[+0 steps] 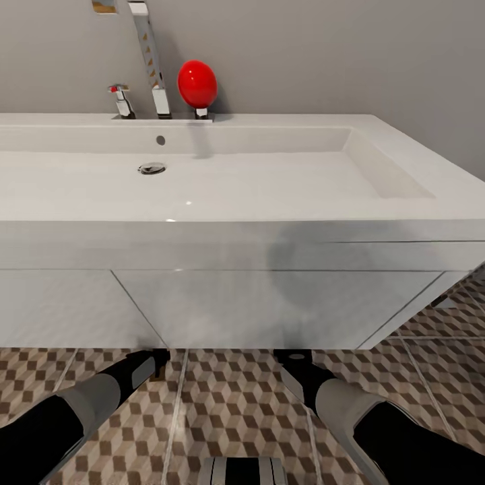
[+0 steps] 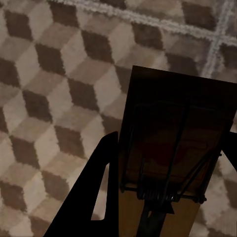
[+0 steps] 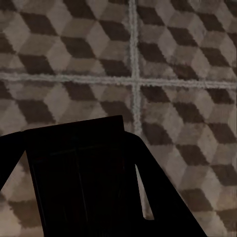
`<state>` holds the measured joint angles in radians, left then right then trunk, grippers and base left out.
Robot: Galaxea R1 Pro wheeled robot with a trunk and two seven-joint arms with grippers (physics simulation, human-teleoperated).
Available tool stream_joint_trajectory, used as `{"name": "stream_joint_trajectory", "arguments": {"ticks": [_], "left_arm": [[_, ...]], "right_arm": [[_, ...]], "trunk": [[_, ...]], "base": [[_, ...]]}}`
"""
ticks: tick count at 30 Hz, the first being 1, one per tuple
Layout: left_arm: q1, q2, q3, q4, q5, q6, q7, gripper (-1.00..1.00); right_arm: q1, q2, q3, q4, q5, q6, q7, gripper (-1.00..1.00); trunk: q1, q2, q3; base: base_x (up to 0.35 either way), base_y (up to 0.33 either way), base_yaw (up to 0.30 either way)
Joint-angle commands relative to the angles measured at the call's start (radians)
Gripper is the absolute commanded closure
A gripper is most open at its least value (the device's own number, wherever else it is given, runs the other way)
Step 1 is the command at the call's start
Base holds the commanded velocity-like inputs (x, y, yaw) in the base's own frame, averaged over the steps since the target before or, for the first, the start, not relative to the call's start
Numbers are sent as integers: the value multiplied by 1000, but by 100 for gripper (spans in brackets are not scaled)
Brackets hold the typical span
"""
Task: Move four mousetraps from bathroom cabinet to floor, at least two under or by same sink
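The sink (image 1: pixel 202 182) fills the wall ahead, the bathroom floor (image 1: pixel 236 411) tiled beneath. Both arms reach down at its front edge — the left gripper (image 2: pixel 168 197) is clamped on 1 mousetrap (image 2: pixel 180 133), the right gripper (image 3: pixel 79 197) on another mousetrap (image 3: pixel 74 163), each hanging above the tiles, long axes pointing outward from the jaws.

One mousetrap (image 2: pixel 173 148), a dark wooden slab with wire spring parts, hangs above the cube-patterned bathroom floor (image 2: pixel 54 84). A second mousetrap (image 3: pixel 81 177) is a dark silhouette. The white sink (image 1: pixel 269 178) stands above.
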<state>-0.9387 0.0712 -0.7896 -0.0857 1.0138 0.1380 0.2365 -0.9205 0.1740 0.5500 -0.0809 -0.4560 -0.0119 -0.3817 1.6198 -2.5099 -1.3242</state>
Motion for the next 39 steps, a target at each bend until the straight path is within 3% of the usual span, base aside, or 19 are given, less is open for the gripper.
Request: {"name": "stream_joint_trajectory", "arguments": {"ticks": [1,8,39], "left_arm": [[-40,1,-8,-5,2,8,11,100],[-40,2,-8,-6,3,8,11,100],[-40,2,-8,-6,3,6,11,100]], "right_arm": [[-40,1,18,-14,-6,-1,-2,100],[-40,1,19,-22,-7,-73,-2,100],[-40,1,19,-22,-6,-79,-2,100]], "trunk": [[0,0,-1],[0,0,-1],[0,0,-11]], "base": [[0,0,0],[0,0,0],[0,0,0]]}}
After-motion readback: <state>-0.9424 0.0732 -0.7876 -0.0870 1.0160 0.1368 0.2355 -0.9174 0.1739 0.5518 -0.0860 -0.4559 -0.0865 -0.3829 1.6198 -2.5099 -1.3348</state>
